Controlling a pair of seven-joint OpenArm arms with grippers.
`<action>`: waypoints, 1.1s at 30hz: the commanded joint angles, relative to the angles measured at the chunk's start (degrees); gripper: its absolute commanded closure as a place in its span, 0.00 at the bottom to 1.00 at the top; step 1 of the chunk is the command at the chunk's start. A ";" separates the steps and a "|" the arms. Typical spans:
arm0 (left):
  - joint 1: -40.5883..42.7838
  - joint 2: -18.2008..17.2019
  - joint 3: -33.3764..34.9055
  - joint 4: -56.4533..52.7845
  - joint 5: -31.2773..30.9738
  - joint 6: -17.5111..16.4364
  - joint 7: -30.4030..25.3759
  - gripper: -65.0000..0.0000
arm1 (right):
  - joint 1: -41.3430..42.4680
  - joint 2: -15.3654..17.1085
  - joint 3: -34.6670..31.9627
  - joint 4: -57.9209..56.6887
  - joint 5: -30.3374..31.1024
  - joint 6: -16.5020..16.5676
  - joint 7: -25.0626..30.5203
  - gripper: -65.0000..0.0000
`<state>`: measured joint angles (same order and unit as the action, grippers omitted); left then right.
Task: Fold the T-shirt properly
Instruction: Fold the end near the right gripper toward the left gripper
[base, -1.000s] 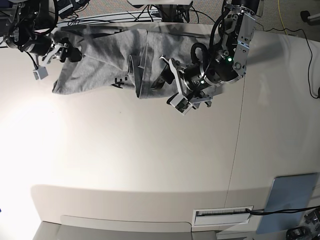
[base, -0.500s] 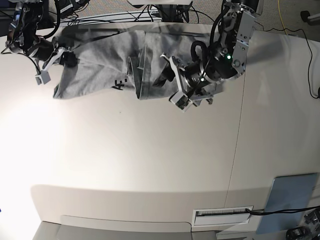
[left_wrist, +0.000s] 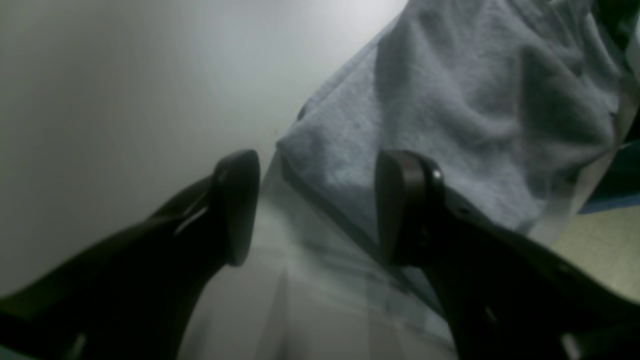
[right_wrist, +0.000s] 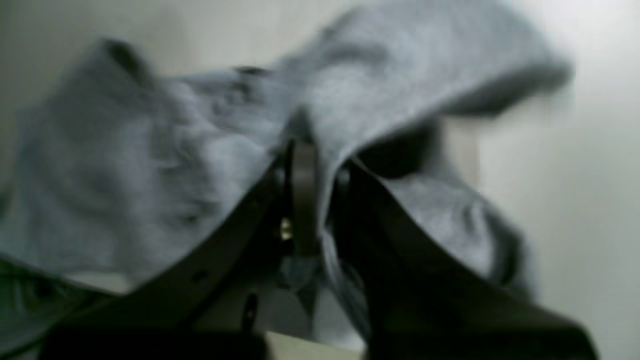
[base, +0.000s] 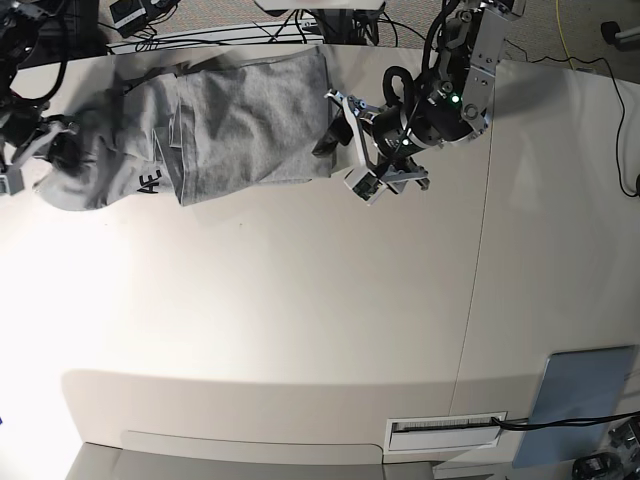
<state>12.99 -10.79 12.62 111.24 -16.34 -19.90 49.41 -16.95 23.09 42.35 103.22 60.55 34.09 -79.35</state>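
table cream, seamed | t-shirt far edge | cables behind

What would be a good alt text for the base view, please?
A crumpled grey T-shirt lies across the far edge of a white table. The right gripper pinches one end; the open left gripper sits at the other.

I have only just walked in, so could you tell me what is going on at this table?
A two-armed robot is handling a grey T-shirt that lies bunched and creased along the far side of the white table, not yet folded. The right pincer is shut on a fold of the cloth at the shirt's end by the table's edge. The left pincer is open at the opposite end, its jaws either side of a corner of the fabric but gripping nothing. Some black lettering shows on a turned-over part.
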 joint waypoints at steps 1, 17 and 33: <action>0.55 0.15 -0.07 0.02 0.90 0.52 -1.77 0.43 | 0.24 -0.81 0.28 4.39 2.89 0.15 0.61 1.00; 2.71 1.57 -0.02 -18.78 3.08 -2.67 -13.07 0.43 | -4.98 -15.06 -43.63 31.78 -24.76 -10.08 12.39 1.00; 2.71 1.57 -0.02 -18.73 2.64 -2.69 -12.96 0.43 | -4.96 -14.51 -53.88 31.78 -30.27 -0.74 16.04 1.00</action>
<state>15.03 -9.06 12.32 93.01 -15.11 -22.98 31.44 -22.09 8.43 -11.53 133.97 28.80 33.21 -65.17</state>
